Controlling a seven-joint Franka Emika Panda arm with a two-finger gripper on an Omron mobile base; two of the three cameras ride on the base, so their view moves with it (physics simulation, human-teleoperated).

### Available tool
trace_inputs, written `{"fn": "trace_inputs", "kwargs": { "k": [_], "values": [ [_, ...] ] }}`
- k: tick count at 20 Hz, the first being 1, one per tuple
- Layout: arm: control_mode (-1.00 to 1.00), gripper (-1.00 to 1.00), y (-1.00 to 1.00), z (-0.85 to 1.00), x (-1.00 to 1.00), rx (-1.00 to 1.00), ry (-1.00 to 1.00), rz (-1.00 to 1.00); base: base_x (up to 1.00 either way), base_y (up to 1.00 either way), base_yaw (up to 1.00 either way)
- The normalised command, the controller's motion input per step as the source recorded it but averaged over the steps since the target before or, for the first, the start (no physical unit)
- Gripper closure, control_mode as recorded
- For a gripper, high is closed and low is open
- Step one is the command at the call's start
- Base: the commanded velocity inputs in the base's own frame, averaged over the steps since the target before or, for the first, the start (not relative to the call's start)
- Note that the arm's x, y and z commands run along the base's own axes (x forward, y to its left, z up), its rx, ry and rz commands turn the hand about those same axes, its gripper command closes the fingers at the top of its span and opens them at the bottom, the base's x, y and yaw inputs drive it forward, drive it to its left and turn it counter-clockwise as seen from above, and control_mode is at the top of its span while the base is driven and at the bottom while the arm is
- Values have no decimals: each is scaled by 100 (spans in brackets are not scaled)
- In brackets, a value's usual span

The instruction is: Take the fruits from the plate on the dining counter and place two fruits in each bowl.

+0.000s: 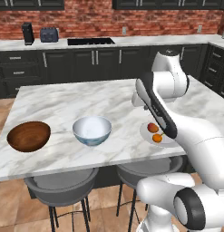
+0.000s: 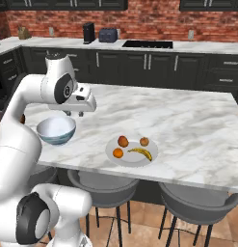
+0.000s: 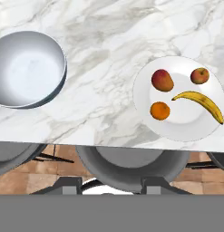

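On the white marble dining counter (image 2: pixel 188 125) a flat pale plate (image 3: pixel 186 129) carries several fruits: a red-orange one (image 3: pixel 162 80), a small reddish one (image 3: pixel 200 75), an orange (image 3: pixel 160 110) and a yellow banana (image 3: pixel 202 103). The white-blue bowl (image 3: pixel 27 68) stands left of the plate. Further left is the brown wooden bowl (image 1: pixel 28 136). My gripper (image 2: pixel 74 114) hovers above the counter, over the gap between the white-blue bowl (image 2: pixel 56 129) and the plate (image 2: pixel 132 159). Its fingers stand apart with nothing between them. In the left base view my arm covers part of the plate (image 1: pixel 148 135).
Grey stools (image 1: pixel 61 183) (image 2: pixel 103 185) stand under the counter's near edge. Dark cabinets and a light counter with a toaster (image 1: pixel 49 34) run along the brick wall. Bare marble lies behind the bowls and to the right of the plate.
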Motion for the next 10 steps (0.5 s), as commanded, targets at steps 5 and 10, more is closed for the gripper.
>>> {"fn": "trace_inputs", "kwargs": {
  "k": [5,10],
  "values": [
    [-100,-100,-60,-23,15,2,0,2,0,0,0],
    [-100,-100,-99,-26,51,4,0,7,0,0,0]
  ]
}}
